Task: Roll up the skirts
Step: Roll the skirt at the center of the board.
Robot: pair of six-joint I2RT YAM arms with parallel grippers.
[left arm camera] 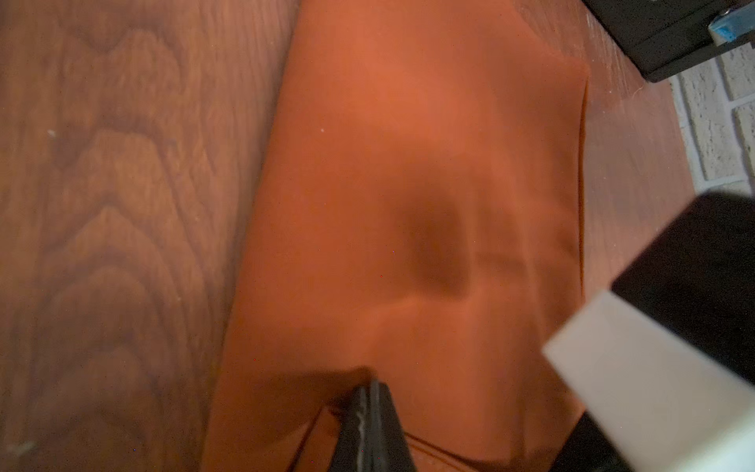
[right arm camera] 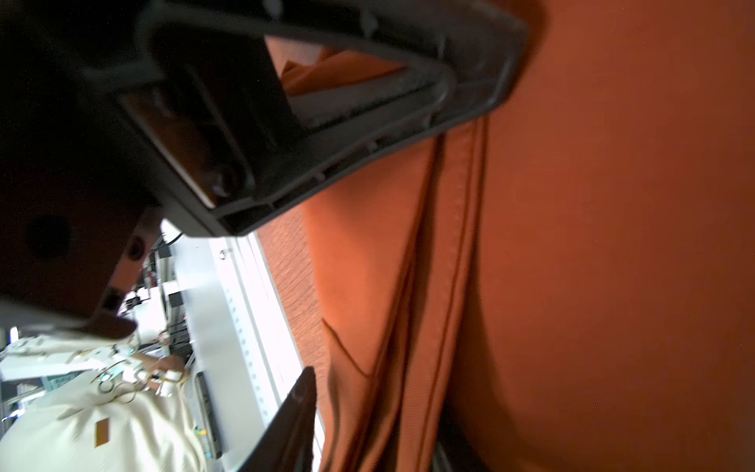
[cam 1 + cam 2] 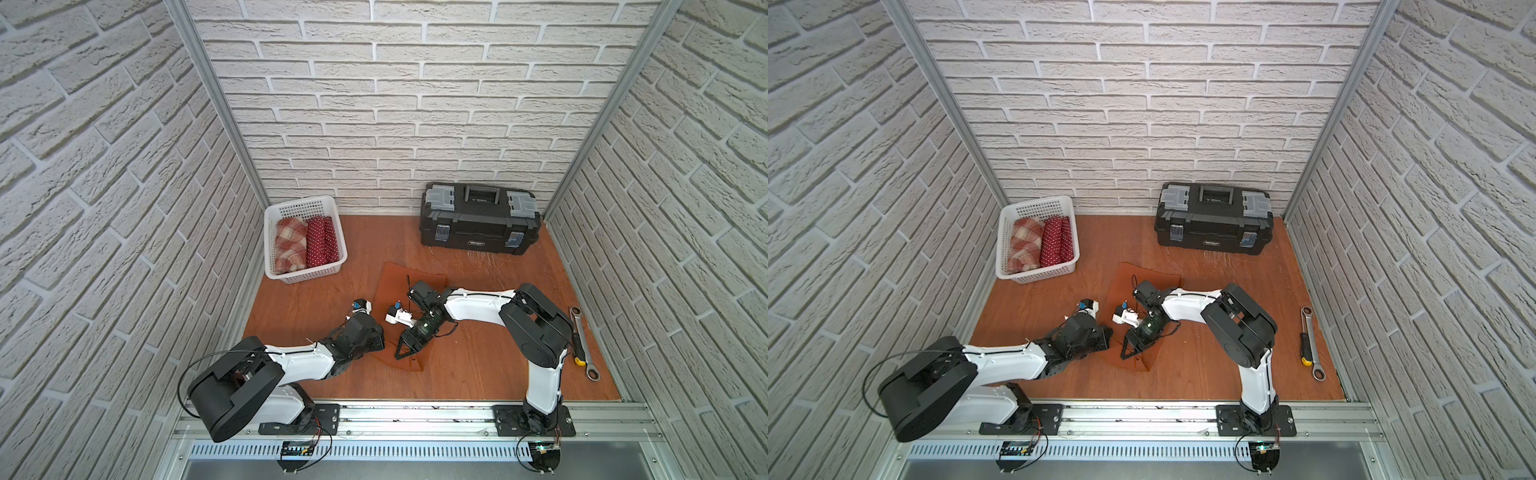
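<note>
Closest, along the front edge: metal rail [image 3: 415, 412]. Beyond it, wooden desk [image 3: 478, 365]. Near the middle of the desk, orange skirt [image 3: 395, 278], spread flat, not yet rolled, far edge toward the toolbox [image 3: 480, 218], near edge rumpled under the two claws. Left claw [image 1: 369, 408] pressed together, tips down at the skirt's near hem with cloth puckered around them; cannot tell whether any fabric is caught between. Right claw [image 2: 412, 204] spread, fingers well apart, stitched hem folds lying loose between them, nothing pinched. Both claws near each other over that near edge in both top views. Far left corner of the desk: white basket [image 3: 291, 208] holding plaid skirt [image 3: 289, 245] and dotted skirt [image 3: 321, 245], each rolled, side by side and touching, plaid nearer the desk's left edge. Toolbox black, lid down, at the desk's back edge, well apart from the basket. Along the desk's right edge: wrench [image 3: 584, 345] and screwdriver [image 3: 577, 347], lying alongside, touching
</note>
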